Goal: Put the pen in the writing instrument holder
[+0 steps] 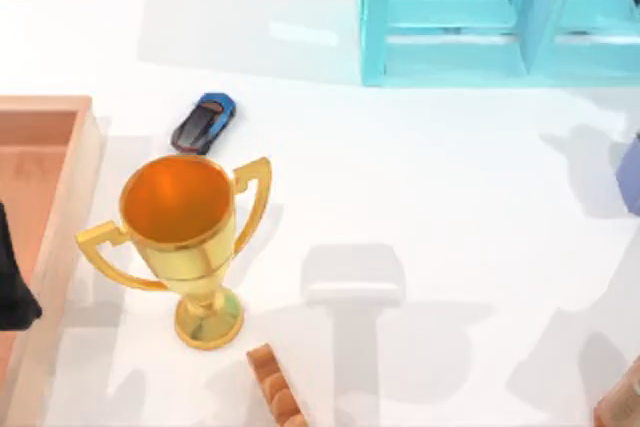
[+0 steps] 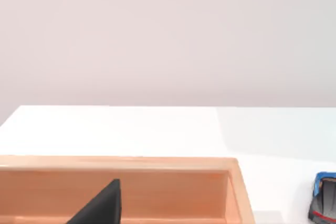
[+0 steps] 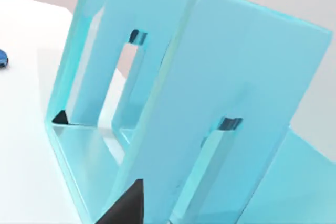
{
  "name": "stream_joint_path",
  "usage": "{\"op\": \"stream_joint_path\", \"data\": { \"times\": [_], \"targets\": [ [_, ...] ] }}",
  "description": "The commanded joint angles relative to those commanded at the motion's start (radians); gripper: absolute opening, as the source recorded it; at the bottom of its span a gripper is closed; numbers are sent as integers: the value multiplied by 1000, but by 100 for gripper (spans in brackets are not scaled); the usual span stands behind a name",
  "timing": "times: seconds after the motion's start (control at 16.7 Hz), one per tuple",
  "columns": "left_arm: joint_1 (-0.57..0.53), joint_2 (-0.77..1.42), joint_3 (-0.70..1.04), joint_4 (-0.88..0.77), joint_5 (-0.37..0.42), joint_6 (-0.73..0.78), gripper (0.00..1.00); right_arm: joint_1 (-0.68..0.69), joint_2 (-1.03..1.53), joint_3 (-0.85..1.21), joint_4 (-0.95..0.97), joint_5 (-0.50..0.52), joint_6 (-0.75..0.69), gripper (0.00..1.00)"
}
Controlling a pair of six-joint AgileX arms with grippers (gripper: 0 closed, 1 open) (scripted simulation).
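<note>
— Pen position, measured from the gold trophy (image 1: 180, 237)?
— I cannot tell where it lies. Left of the trophy sits a wooden tray (image 1: 78, 177). My left gripper (image 2: 100, 205) hangs over it; clenched or released, I cannot tell.
— And your right?
— My right gripper (image 3: 126, 205) is well right of the trophy, close against the turquoise rack (image 1: 450, 17). Its grip I cannot tell either. A blue toy car (image 1: 203, 123) lies just behind the trophy.

Desk layout

Left pincer (image 1: 12, 287) sits over the tray (image 1: 60, 237); the trophy (image 1: 185, 237) stands just right, toy car (image 1: 203, 123) behind, rack (image 1: 480, 17) far right.
</note>
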Motion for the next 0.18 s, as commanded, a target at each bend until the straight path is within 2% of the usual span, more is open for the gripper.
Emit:
{"op": "stream_joint_path", "data": {
  "times": [0.18],
  "targets": [
    [0, 0, 0, 0, 0, 0, 100, 0, 0, 0, 0, 0, 0, 100]
  ]
}}
